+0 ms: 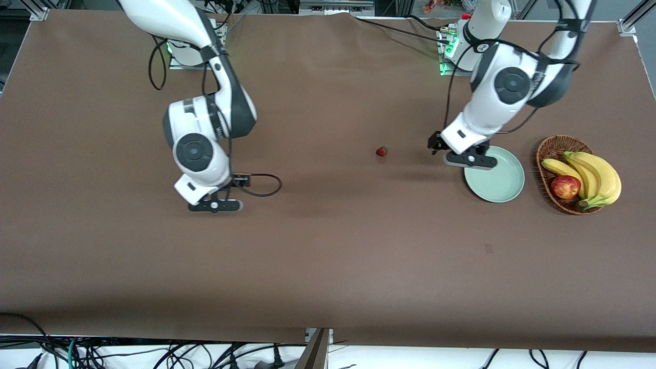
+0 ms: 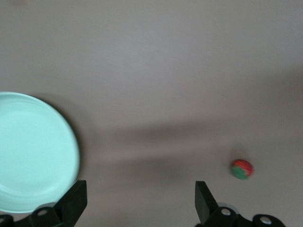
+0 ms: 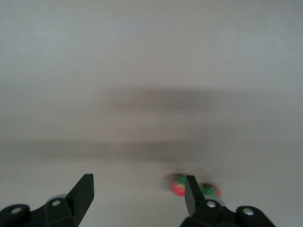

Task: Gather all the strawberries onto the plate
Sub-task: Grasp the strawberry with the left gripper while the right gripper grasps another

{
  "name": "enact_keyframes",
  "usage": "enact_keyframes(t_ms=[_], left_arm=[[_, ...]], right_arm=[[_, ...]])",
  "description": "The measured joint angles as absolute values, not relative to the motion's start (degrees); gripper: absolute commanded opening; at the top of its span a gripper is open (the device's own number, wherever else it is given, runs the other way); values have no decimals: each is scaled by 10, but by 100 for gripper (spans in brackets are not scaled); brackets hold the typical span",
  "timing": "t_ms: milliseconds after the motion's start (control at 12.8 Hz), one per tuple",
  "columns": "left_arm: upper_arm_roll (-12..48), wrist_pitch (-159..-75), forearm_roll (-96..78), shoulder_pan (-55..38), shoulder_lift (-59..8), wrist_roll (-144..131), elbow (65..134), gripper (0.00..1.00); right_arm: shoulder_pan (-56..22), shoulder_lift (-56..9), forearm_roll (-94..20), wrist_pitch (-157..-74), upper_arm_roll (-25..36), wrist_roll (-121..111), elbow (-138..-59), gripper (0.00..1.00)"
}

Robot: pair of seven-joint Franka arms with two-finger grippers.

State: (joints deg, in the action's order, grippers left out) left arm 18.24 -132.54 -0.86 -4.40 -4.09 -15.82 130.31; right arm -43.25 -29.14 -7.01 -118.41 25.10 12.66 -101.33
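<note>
Where the brown table (image 1: 328, 266) runs nearest the front camera it carries nothing, and the first thing met is the right gripper (image 1: 215, 205), hanging over the table toward the right arm's end, roughly midway between the near and far edges. Its fingers (image 3: 83, 191) stand apart and hold nothing. In the right wrist view two strawberries (image 3: 179, 185) lie on the cloth just beside one fingertip, one partly hidden by it, the other (image 3: 209, 190) close by; neither lies between the fingers, and the front view hides both under the arm.

Toward the left arm's end, the mint-green plate (image 1: 499, 182) rests on the table with nothing visible on it. Just beside it, closer to that end's edge, a wicker basket (image 1: 548, 154) holds a bunch of bananas (image 1: 594, 177) and a red-yellow apple (image 1: 565, 186).

The left gripper (image 1: 469, 159) hovers over the plate's rim on the side facing the table's middle. Its fingers (image 2: 73, 203) are spread wide and empty.

A third strawberry (image 1: 381, 151) lies alone near the table's centre, well apart from the plate and a little farther from the front camera than it. In the left wrist view that berry (image 2: 242, 169) sits outside the fingers, off to one fingertip's side.

No readable writing or brand shows on any object.
</note>
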Motion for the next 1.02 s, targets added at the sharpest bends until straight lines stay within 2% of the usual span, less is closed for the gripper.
enact_keyframes(t_ms=[235, 392, 705, 1019], left_arm=[[235, -1394, 6, -53, -85, -224, 1308, 100], [241, -1442, 67, -77, -127, -307, 1309, 100], [242, -1505, 210, -106, -208, -462, 1309, 100], [243, -1508, 224, -118, -233, -488, 1309, 100]], right_arm=[[-434, -268, -82, -1319, 259, 107, -1156, 85], [-437, -260, -82, -1373, 257, 107, -1220, 83], [-439, -252, -82, -1383, 256, 105, -1249, 70], [-439, -251, -102, -1391, 256, 87, -1256, 56]])
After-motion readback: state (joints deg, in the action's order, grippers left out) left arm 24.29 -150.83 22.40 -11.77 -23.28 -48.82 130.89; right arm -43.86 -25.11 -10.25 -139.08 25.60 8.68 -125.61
